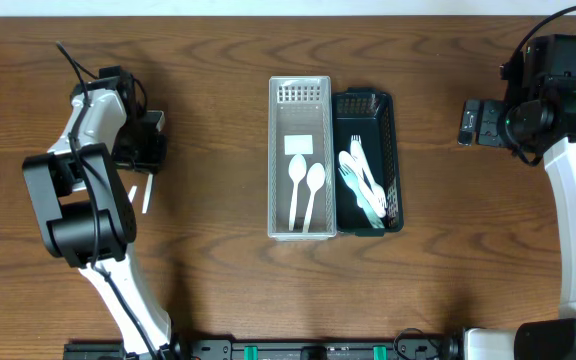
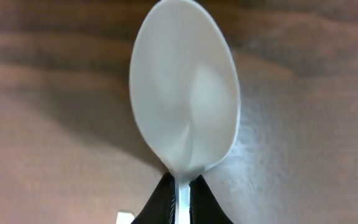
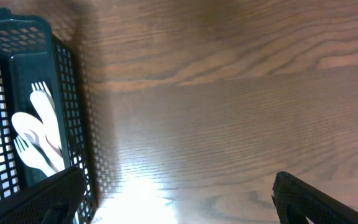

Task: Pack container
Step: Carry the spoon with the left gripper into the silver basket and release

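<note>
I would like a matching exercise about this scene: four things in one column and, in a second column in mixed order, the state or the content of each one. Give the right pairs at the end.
Column 1
1. left gripper
2. right gripper
3. light basket
4. dark basket

Column 2
A. holds white forks
B. shut on a white spoon
C. open, nothing between the fingers
D. holds two white spoons

Pairs: 1-B, 2-C, 3-D, 4-A
</note>
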Controlling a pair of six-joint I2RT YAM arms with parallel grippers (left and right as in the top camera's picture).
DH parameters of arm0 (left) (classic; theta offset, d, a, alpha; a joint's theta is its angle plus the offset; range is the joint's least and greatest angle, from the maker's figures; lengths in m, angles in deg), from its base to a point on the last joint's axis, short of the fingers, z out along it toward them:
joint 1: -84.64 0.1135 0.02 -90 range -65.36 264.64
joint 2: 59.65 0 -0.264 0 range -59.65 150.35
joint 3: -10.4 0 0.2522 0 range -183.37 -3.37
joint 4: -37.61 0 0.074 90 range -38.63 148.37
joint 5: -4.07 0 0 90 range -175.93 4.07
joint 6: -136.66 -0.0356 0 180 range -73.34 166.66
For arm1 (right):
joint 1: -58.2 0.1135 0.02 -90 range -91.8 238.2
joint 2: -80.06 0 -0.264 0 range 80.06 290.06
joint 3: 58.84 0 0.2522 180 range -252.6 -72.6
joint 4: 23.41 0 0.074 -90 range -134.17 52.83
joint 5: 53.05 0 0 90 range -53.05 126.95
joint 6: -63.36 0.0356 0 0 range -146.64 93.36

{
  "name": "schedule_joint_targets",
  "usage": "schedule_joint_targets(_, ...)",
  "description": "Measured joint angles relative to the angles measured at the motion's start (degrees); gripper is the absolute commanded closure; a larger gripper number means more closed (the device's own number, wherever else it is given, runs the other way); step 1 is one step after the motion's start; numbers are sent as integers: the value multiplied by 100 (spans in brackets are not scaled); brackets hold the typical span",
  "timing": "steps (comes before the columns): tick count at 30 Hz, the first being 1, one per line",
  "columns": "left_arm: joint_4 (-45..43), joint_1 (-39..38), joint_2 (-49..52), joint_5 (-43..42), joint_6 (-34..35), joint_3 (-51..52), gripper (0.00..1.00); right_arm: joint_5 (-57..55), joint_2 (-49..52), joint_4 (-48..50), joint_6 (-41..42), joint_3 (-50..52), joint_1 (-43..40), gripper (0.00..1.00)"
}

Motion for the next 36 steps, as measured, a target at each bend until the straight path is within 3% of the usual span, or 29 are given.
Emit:
schedule_joint_targets(7, 719, -839, -1303, 0, 979, -389, 94, 0, 0, 0, 0, 0, 0, 1)
schedule_joint_targets(15, 682, -2859, -2778, -26, 2747, -734, 94, 33, 0, 2, 0, 2, 0, 1)
schedule_joint_targets(19, 367, -3762, -2597, -74, 3421, -734, 94, 66, 0, 0, 0, 0, 0, 1)
schedule_joint_targets(24, 63, -4334, -1956, -109, 4041, -730, 94, 114, 0, -4, 0, 0, 0, 1)
schedule_joint_targets(31, 11, -4422, -957, -109, 4310, -721, 94, 129, 0, -44, 0, 0, 0, 1)
schedule_joint_targets(36, 9, -4422, -588, -107, 4347, -713, 83, 131, 0, -44, 0, 2, 0, 1)
